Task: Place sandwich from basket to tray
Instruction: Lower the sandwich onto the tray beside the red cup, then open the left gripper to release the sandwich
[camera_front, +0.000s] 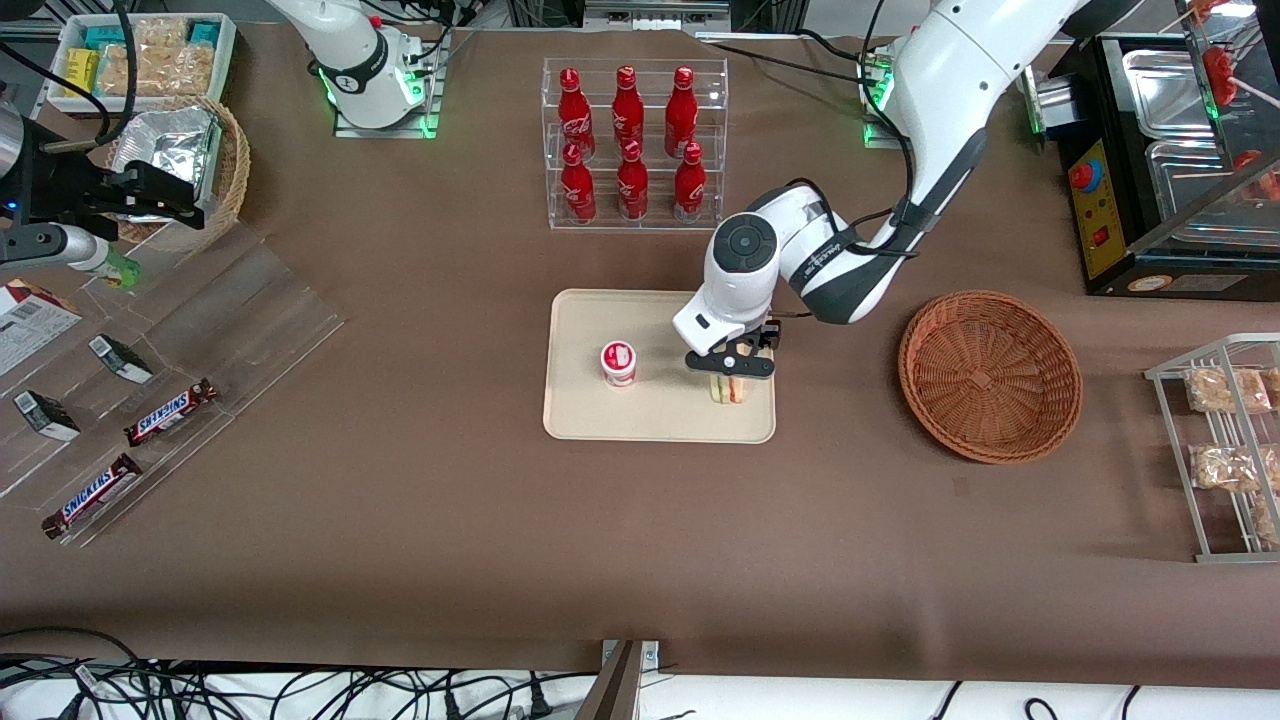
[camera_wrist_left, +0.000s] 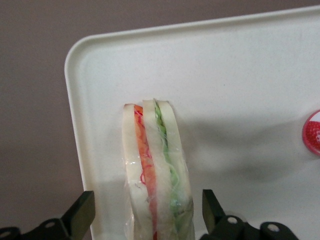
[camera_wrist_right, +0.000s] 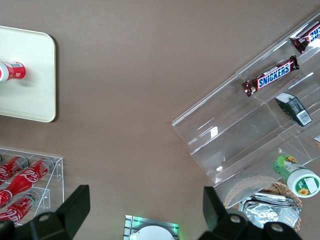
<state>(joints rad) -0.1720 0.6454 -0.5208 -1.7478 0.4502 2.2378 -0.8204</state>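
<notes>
The sandwich (camera_front: 730, 393) stands on its edge on the cream tray (camera_front: 660, 418), close to the tray's rim toward the working arm's end. My left gripper (camera_front: 730, 378) hangs straight over it, open. In the left wrist view the wrapped sandwich (camera_wrist_left: 157, 170) shows white bread with red and green layers. It sits between the two black fingers (camera_wrist_left: 82, 212) with a gap on each side, by the tray's rounded corner (camera_wrist_left: 75, 55). The reddish-brown wicker basket (camera_front: 990, 375) lies empty beside the tray, toward the working arm's end.
A small cup with a red-and-white lid (camera_front: 619, 362) stands on the tray beside the sandwich. A clear rack of red bottles (camera_front: 633, 140) is farther from the camera than the tray. A wire rack of snack packs (camera_front: 1225, 450) and a black appliance (camera_front: 1170, 170) sit at the working arm's end; an acrylic candy display (camera_front: 170, 410) sits at the parked arm's.
</notes>
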